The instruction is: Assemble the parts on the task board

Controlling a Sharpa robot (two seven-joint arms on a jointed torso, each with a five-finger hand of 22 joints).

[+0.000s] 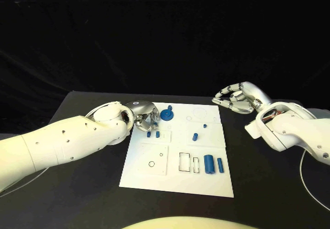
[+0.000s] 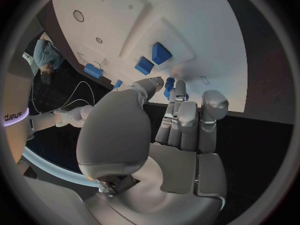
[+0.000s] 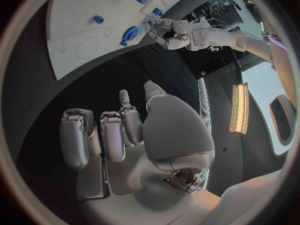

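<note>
Left robot hand at a small blue part beside the gear

Upper-centre of the task board (image 1: 175, 179), the left robot hand (image 1: 146, 117) is at a small blue part beside the gear, grip unclear. Right robot hand (image 1: 234, 98) curls empty above the counter (image 1: 89, 200).

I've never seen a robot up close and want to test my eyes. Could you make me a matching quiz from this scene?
Things:
1. left robot hand
2. right robot hand
3. round blue part
4. two long blue parts

Places:
a. side by side on the board's near half
b. off the board, empty
c. over the board's far left corner
d. on the board, by the left hand's fingertips

Pairs: 1-c, 2-b, 3-d, 4-a
</note>
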